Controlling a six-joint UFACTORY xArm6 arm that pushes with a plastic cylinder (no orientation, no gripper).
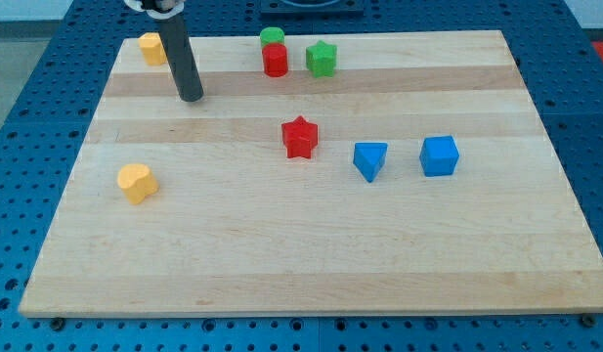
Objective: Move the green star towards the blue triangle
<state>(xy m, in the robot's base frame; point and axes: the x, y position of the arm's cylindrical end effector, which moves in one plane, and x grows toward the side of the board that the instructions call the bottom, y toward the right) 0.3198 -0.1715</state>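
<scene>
The arm's dark rod is coming down from the far left of the wooden board [311, 264], and my tip [192, 98] is resting on the wood just to the near right of a yellow block [152, 48] sitting in the far-left corner; that block is partly hidden by the rod, so its shape is hard to call. There is no claw on this arm to be open or closed, only the bare rod, and it is touching no block.

The green star [322, 59] is sitting at the far edge of the board, a little right of centre, well to the right of my tip. Just to its left a red cylinder [275, 61] is standing, with a green cylinder [272, 38] tucked right behind it, seemingly touching.

The blue triangle [369, 160] is lying nearer to me, in the middle band of the board, to the right of the star and well apart from it. A blue cube [440, 155] is sitting just to its right, and a red star [300, 137] is lying to its left, nearer to me than the green star and a little to the left of it.

A yellow heart-shaped block [137, 183] is sitting alone near the left edge, well clear of everything else.
</scene>
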